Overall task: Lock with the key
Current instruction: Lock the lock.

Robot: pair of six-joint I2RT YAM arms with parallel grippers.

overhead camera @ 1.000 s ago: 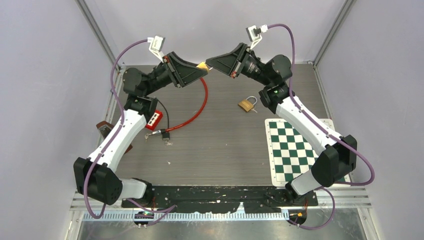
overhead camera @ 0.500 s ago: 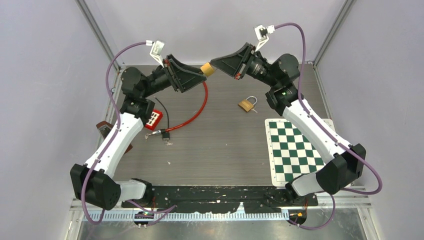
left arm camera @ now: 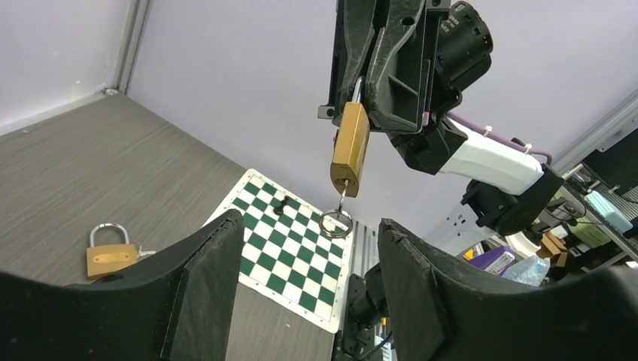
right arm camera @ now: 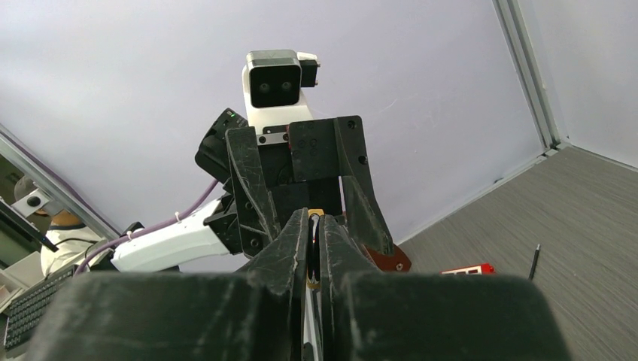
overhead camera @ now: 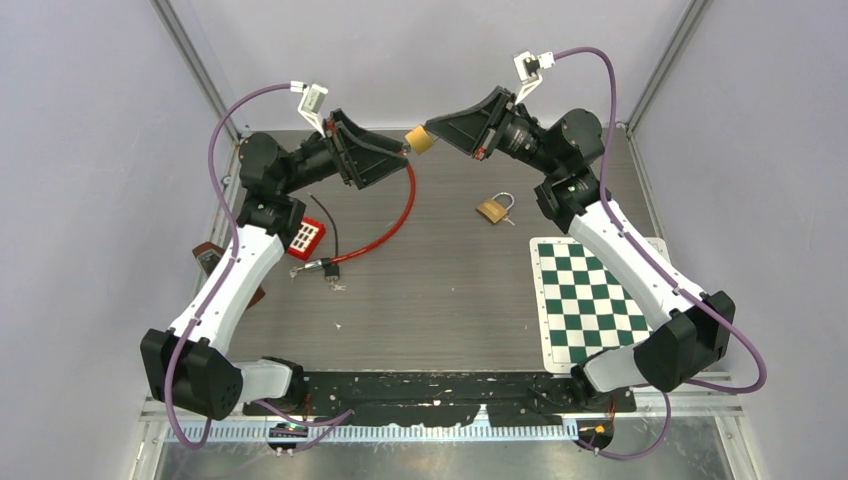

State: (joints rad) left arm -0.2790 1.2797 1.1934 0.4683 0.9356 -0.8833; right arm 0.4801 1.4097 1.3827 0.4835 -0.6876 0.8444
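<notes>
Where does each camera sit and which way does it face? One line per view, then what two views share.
Top external: above and behind the robot, looking down on the table; left arm and right arm show.
Left wrist: on the left arm, facing the right end effector holding a hanging padlock; own open fingers frame the bottom.
Right wrist: on the right arm, facing the left end effector; own shut fingers in front.
Shared: top and left wrist show the chessboard mat and the loose padlock.

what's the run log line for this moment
left gripper: open, clear of key | right gripper: shut on padlock | key: in padlock, ring hanging
</notes>
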